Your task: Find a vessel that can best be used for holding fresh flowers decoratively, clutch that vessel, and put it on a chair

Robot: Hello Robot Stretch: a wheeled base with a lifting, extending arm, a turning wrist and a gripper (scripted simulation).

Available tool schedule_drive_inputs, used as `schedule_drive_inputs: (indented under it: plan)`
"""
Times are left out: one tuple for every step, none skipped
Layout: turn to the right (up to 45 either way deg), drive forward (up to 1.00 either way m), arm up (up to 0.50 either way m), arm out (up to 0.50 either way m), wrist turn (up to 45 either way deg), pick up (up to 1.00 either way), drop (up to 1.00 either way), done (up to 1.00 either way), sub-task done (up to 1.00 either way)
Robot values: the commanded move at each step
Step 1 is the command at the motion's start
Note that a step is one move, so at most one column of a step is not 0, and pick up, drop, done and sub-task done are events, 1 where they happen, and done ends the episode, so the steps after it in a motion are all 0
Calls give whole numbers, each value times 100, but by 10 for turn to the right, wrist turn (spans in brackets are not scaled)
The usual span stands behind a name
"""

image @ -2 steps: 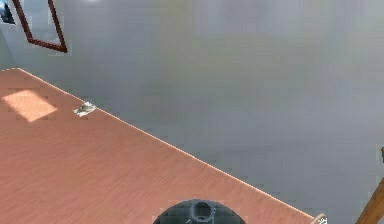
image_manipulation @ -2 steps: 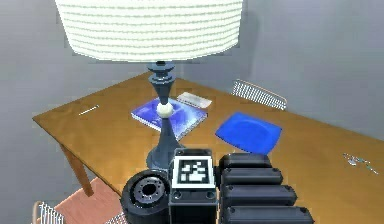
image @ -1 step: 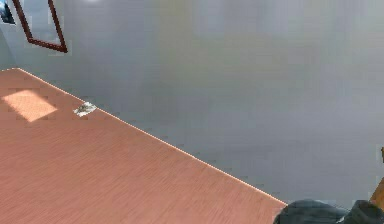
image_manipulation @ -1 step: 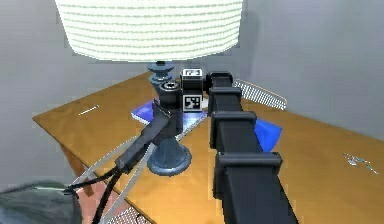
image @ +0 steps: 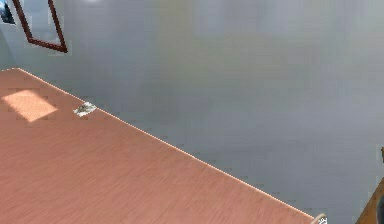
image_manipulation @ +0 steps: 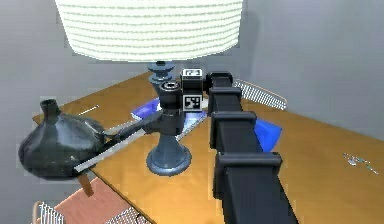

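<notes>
A dark, round-bellied vase sits at the middle left of the arm side view. Its narrow neck points up and leans slightly toward the frame's left, so its long axis runs nearly upright. Its belly reaches out past the near-left corner of a wooden tabletop, and its underside is clear of the wood.

At the bottom left, below the vase, is a piece of white wirework. On the tabletop a lamp stands on a round blue-grey foot, with its pale ribbed shade across the top of the frame. To the right of the dark arm lies a flat blue thing, and behind it a second wire thing.

In the forward view, a dark-framed picture hangs at the upper left. A small grey object lies where the reddish wood floor meets the plain grey wall.

The gripper reaches left from the white marker squares. Its thin fingers end at the vase, and it holds the vase. The set of the fingers cannot be told.
</notes>
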Motion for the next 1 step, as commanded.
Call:
schedule_drive_inputs:
  plan:
    - [0, 0, 0, 0, 150, 0, 0, 0, 0]
